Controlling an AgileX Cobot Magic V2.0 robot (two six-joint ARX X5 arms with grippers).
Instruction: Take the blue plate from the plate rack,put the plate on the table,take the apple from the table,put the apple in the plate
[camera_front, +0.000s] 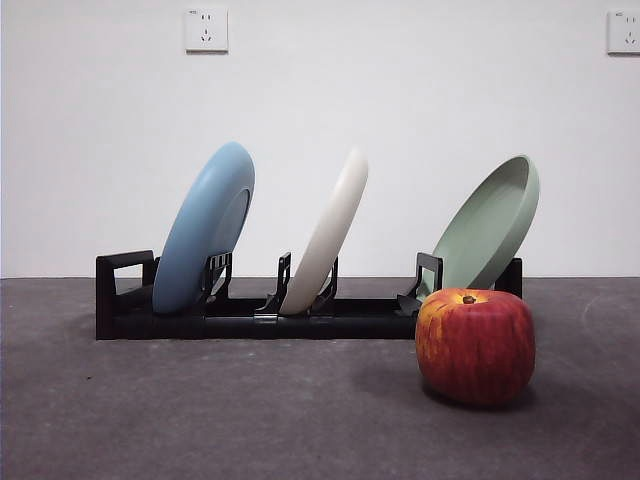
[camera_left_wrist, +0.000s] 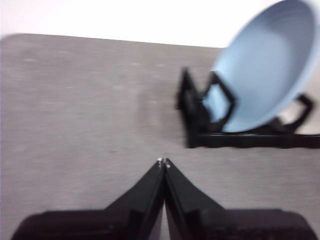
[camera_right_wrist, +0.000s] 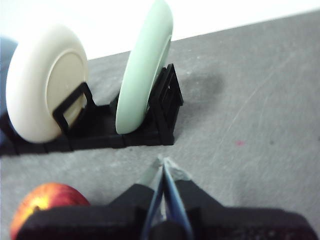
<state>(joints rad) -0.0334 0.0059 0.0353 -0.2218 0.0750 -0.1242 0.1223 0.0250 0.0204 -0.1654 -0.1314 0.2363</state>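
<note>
The blue plate (camera_front: 205, 228) leans upright in the left slot of the black plate rack (camera_front: 250, 318). It also shows in the left wrist view (camera_left_wrist: 267, 67), ahead of my left gripper (camera_left_wrist: 164, 162), which is shut and empty over bare table. The red apple (camera_front: 474, 345) stands on the table (camera_front: 200, 420) in front of the rack's right end. In the right wrist view the apple (camera_right_wrist: 47, 206) lies beside my right gripper (camera_right_wrist: 163, 162), which is shut and empty. Neither gripper shows in the front view.
A cream-white plate (camera_front: 326, 233) stands in the rack's middle slot and a sage-green plate (camera_front: 487, 228) in the right slot. A white wall with two sockets runs behind the table.
</note>
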